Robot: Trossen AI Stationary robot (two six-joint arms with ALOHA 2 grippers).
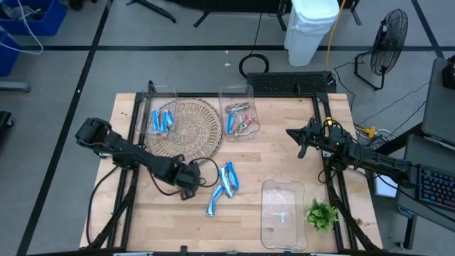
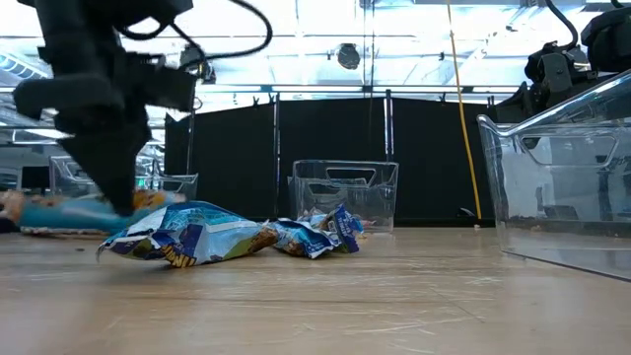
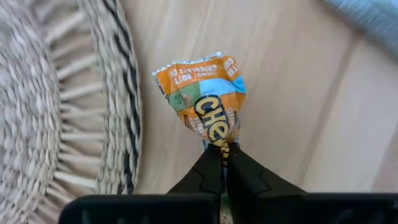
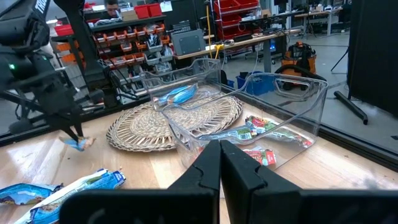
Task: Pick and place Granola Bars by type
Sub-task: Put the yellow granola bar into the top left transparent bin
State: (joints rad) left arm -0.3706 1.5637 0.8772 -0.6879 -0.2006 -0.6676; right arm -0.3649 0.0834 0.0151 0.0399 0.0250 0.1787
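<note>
1. Left gripper: I see it pinching an orange-and-blue granola bar beside the woven mat.
2. Right gripper: fingers pressed together, waiting above the table's right side.

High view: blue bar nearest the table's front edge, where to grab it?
Pinch across its narrow middle, coming straight down. The blue bar lies flat on the table, long and slanted, so fingers should straddle its short width. The right gripper, shut and empty, looks free; the left gripper holds a Chewy bar.
</note>
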